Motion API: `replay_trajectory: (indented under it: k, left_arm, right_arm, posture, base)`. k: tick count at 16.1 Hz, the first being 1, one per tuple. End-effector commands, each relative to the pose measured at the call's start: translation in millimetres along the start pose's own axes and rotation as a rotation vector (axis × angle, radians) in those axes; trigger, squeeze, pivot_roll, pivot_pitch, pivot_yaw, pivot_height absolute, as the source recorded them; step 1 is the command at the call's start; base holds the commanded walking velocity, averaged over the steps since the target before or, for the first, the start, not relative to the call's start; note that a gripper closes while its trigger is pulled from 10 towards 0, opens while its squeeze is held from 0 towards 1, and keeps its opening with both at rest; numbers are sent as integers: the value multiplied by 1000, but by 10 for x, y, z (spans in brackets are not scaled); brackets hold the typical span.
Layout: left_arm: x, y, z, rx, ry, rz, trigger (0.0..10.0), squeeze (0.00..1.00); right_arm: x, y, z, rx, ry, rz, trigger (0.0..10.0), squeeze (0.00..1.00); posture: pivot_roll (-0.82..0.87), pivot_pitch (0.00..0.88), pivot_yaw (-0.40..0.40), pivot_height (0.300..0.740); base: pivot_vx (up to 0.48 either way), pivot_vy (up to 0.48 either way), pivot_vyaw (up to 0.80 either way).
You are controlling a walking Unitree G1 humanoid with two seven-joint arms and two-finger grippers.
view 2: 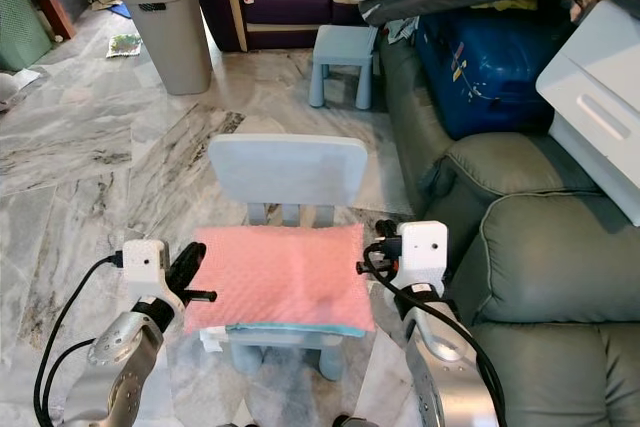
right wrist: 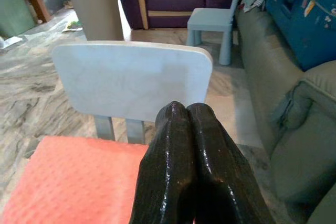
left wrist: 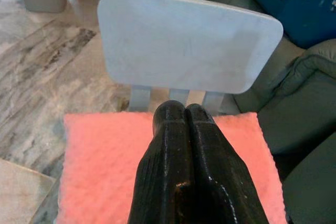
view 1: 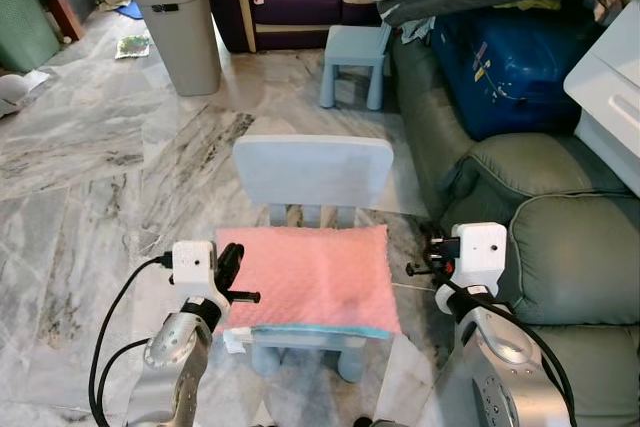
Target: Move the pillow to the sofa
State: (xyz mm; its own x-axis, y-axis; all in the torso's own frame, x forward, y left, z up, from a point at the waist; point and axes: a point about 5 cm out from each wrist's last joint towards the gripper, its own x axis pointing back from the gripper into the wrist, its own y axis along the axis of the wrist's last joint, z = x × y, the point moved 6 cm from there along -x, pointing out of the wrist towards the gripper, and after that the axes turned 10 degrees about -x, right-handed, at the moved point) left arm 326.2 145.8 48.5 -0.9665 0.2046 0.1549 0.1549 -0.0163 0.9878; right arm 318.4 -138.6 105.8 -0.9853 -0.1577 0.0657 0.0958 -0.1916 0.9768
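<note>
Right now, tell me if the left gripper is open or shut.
Shut: the left gripper has its two black fingers pressed together above the pillow.

Pink pillow (view 1: pixel 312 275), grey-green sofa (view 1: pixel 570 267)

No legible text anywhere; stickers on blue suitcase (view 1: pixel 510 62) & label on grey bin (view 1: pixel 182 22) too blurry.

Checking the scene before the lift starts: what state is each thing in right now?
pink pillow: lying flat on the small chair's seat, not gripped.
small chair: upright, backrest away from the robot.
left tool: shut, fingers together, at the pillow's left edge.
right tool: shut, at the pillow's right edge.
grey bin: upright, lid closed.
blue stool: upright.
grey sofa: nearest seat bare.
</note>
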Motion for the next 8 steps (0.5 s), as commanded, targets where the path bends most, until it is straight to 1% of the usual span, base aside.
replay_trajectory:
  k: [1, 4, 5, 6, 7, 8]
  left_arm:
    - [29, 26, 33, -22, 7, -6, 10000, 0]
    - [91, -8, 58, -29, 12, 9, 10000, 0]
    - [156, -44, 74, -35, 14, 25, 10000, 0]
    - [185, -58, 78, -37, 15, 31, 10000, 0]
    - [286, -119, 79, -41, 13, 55, 10000, 0]
    - [336, -155, 79, -44, 14, 69, 10000, 0]
  right_arm:
    - [27, 50, 4, 2, 5, -13, 10000, 0]
    - [69, 14, 7, -2, 7, 1, 10000, 0]
    - [123, -28, 26, -9, 12, 18, 10000, 0]
    - [148, -45, 42, -15, 20, 25, 10000, 0]
    - [232, -118, 68, -20, 28, 56, 10000, 0]
    - [274, -157, 70, -23, 30, 73, 10000, 0]
  posture:
    - [-115, 159, 28, 740]
    - [-110, 185, 28, 740]
    - [-107, 208, 29, 740]
    - [-106, 223, 28, 740]
    - [-104, 254, 25, 740]
    - [-101, 267, 24, 740]
  base:
    - [0, 0, 0]
    - [0, 0, 0]
    - [0, 0, 0]
    - [0, 0, 0]
    - [0, 0, 0]
    - [0, 0, 0]
